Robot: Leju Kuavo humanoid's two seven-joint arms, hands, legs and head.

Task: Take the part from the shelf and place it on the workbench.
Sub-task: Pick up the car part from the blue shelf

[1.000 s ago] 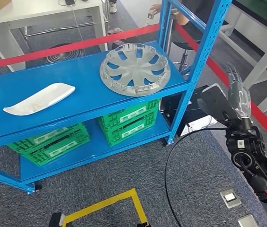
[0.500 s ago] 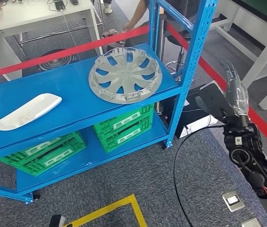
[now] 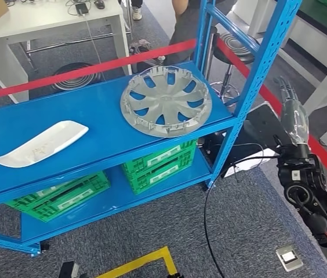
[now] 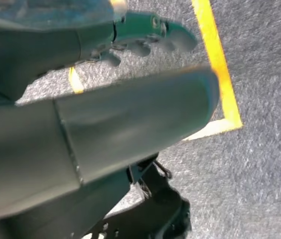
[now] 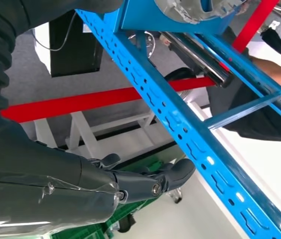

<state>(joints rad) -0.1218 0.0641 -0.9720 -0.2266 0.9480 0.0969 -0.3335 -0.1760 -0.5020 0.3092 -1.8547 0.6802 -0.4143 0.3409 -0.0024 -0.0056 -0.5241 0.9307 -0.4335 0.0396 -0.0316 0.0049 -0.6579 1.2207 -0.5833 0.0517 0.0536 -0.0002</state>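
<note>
shelf (image 3: 87, 113): blue metal rack, top board holds both parts; left end and upper posts cut off by the frame edge
wheel cover (image 3: 166, 100): silver, lies flat on the right end of the top board, rim close to the front edge, untouched; in the right wrist view just a part of its upward face shows on the board, at the top edge
white part (image 3: 41, 142): long curved white piece, flat on the left of the top board, well apart from the wheel cover
crates (image 3: 159, 163): green, on the lower board, mostly hidden under the top board; a second one sits further left
right hand (image 3: 294, 116): raised right of the shelf post, fingers straight and together-ish, pointing up, holds nothing, touches nothing; wrapped in clear film; wrist view shows fingers (image 5: 169, 177) stretched out beside the blue post (image 5: 192, 134)
left hand (image 4: 154, 30): blurred, dark fingers extended over grey carpet with yellow tape (image 4: 217, 64); nothing in it; thumb and cover block most of the view
person (image 3: 184, 7): behind the shelf, cut off at the top edge, only part of the body visible
red tape (image 3: 87, 70): barrier strip behind the shelf, partly hidden by the board and post
white table (image 3: 52, 23): far left back, cut off
change: whole picture shifted vs half a second ago, so camera moved; wheel cover and white part keep their spots on the board; right hand same raised pose
workbench: cannot tell which surface it is
</note>
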